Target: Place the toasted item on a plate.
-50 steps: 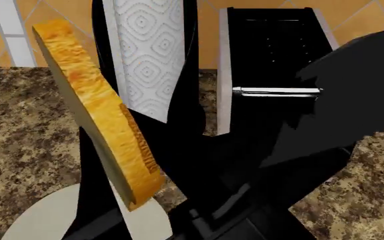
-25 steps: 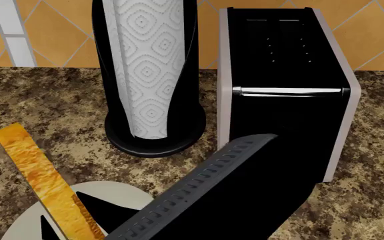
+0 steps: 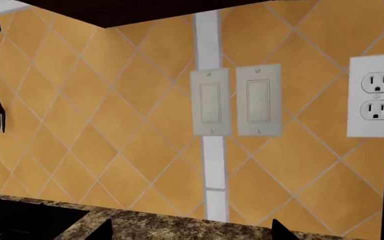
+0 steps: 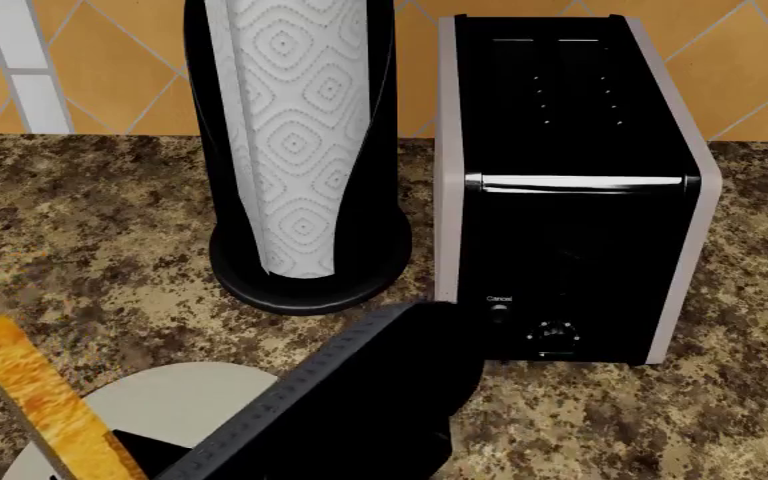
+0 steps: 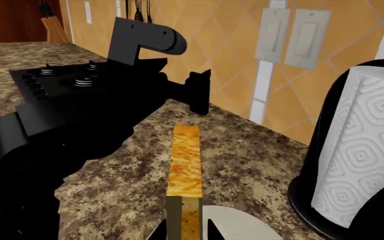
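Toast slice (image 5: pixel 184 172): edge-on, upright, crust golden-orange, above plate.
Plate (image 5: pixel 235 222): cream, partly visible on granite counter (image 5: pixel 252 145).
Left arm (image 5: pixel 85 115): black, extended over counter beside the slice.
Paper-towel roll (image 5: pixel 359 165): upright in black holder.
Cooktop (image 5: pixel 65 77): black, beyond the arm.

toast (image 4: pixel 40 405) golden-orange mottled | plate (image 4: pixel 184 395) off-white | toaster (image 4: pixel 574 190) black, silver trim | counter (image 4: pixel 77 230) brown speckled

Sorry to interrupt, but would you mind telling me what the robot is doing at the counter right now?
It is putting toast on a plate. The right gripper holds the toast slice on edge, tilted, over the off-white plate on the granite counter, not yet lying flat. The toaster and paper-towel holder stand behind. The left arm hangs idle over the counter nearby.
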